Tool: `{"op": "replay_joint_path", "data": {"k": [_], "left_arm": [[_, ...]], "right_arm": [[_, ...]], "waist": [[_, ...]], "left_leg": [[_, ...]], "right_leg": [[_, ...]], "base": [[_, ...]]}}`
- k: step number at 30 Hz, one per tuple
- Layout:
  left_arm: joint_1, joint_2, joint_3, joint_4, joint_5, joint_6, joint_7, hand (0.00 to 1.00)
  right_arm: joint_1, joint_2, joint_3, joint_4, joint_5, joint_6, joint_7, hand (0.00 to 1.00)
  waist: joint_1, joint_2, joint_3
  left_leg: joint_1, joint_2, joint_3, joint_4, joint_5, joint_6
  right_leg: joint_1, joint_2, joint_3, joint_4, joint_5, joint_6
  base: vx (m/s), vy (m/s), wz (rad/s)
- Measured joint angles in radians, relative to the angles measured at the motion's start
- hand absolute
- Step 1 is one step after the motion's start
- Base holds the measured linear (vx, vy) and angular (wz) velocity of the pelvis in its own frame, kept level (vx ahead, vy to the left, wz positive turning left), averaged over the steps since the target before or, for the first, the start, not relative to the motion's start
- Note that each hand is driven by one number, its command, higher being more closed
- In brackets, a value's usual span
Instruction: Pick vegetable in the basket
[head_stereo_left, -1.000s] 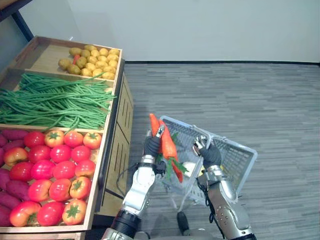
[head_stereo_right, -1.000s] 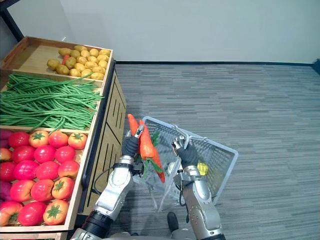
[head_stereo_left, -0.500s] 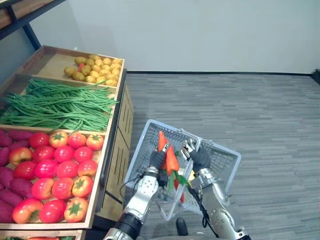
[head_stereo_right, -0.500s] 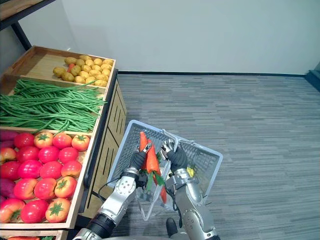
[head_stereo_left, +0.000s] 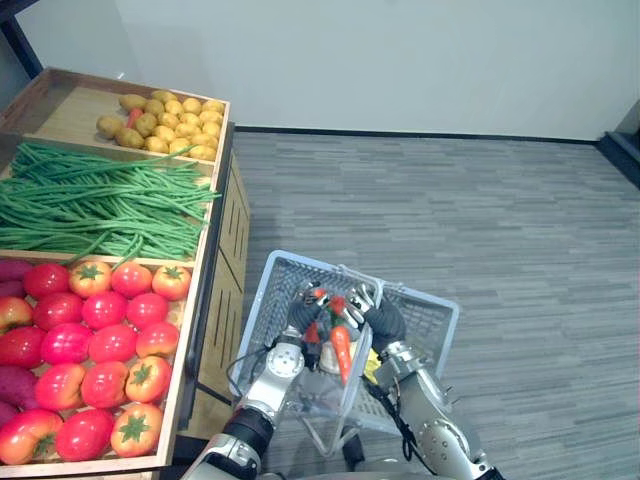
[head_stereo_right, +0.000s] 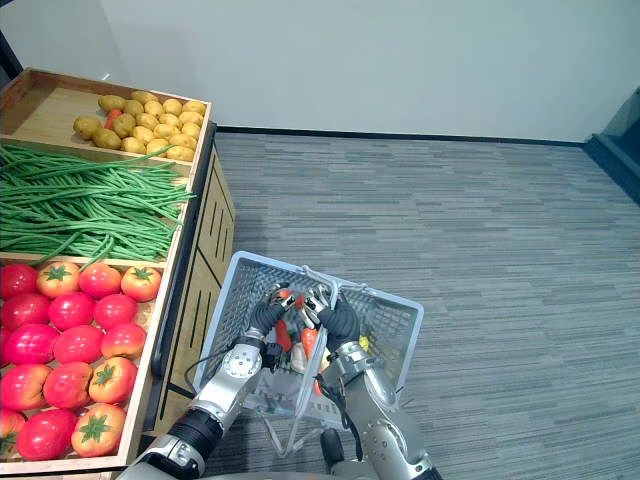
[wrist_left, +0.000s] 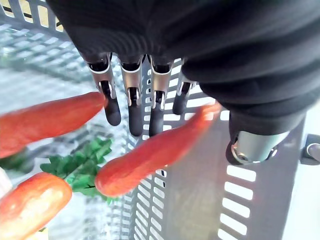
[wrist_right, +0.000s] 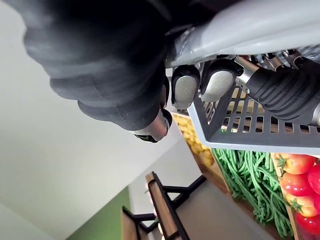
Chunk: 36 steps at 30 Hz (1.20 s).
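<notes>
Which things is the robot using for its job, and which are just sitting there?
For the job: carrots, grey basket, left hand, right hand.
Just sitting there: tomatoes, green beans, potatoes, wooden stand.

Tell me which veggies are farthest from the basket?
The yellow potatoes, at the far end. The green beans lie in the middle, and the tomatoes sit nearest the basket.
</notes>
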Motion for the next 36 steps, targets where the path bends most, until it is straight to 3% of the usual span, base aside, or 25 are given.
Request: {"op": "replay_joint_path", "data": {"k": [9, 21, 25, 29, 33, 36], "left_arm": [[0.009, 0.003, 0.022, -0.019, 0.055, 0.000, -0.012, 0.00], [0.185, 0.022, 0.053, -0.335, 0.095, -0.011, -0.166, 0.00], [0.297, 0.021, 0.159, -0.427, -0.016, -0.037, -0.223, 0.00], [0.338, 0.023, 0.337, -0.442, -0.068, -0.053, -0.198, 0.00], [0.372, 0.023, 0.430, -0.440, -0.066, -0.054, -0.161, 0.00], [0.400, 0.018, 0.494, -0.439, -0.051, -0.054, -0.146, 0.00]], "right_arm": [[0.008, 0.003, -0.085, 0.036, -0.068, 0.009, 0.000, 1.00], [0.013, 0.058, -0.341, 0.035, -0.278, 0.016, 0.002, 1.00], [0.008, 0.075, -0.471, 0.035, -0.353, 0.015, 0.000, 1.00], [0.021, 0.067, -0.602, 0.045, -0.454, 0.014, 0.000, 1.00], [0.057, 0.071, -0.657, 0.102, -0.518, 0.012, -0.001, 1.00], [0.065, 0.072, -0.686, 0.169, -0.562, 0.012, -0.002, 1.00]], "waist": [[0.000, 0.001, 0.001], [0.004, 0.012, 0.006], [0.024, 0.029, 0.015], [0.037, 0.041, 0.014], [0.059, 0.049, 0.008], [0.058, 0.056, 0.005]], "left_leg": [[0.005, 0.000, -0.006, -0.008, 0.001, 0.001], [0.010, -0.012, -0.052, -0.015, 0.010, 0.009], [0.021, -0.020, -0.058, -0.032, 0.015, 0.015], [0.025, -0.023, -0.086, -0.034, 0.015, 0.015], [0.027, -0.026, -0.105, -0.040, 0.017, 0.016], [0.035, -0.028, -0.115, -0.042, 0.026, 0.018]], "right_leg": [[0.007, -0.001, -0.008, -0.004, 0.000, 0.000], [0.035, -0.015, -0.057, -0.016, -0.002, 0.001], [0.035, -0.017, -0.066, -0.001, -0.015, 0.009], [0.053, -0.022, -0.094, 0.002, -0.027, 0.006], [0.060, -0.030, -0.115, 0.002, -0.036, 0.005], [0.068, -0.036, -0.136, 0.002, -0.036, 0.005]], "base": [[0.00, -0.001, 0.00], [-0.01, 0.003, 0.11], [-0.03, 0.009, 0.09], [0.00, 0.005, 0.19], [0.03, 0.006, 0.18], [0.04, 0.011, 0.14]]}}
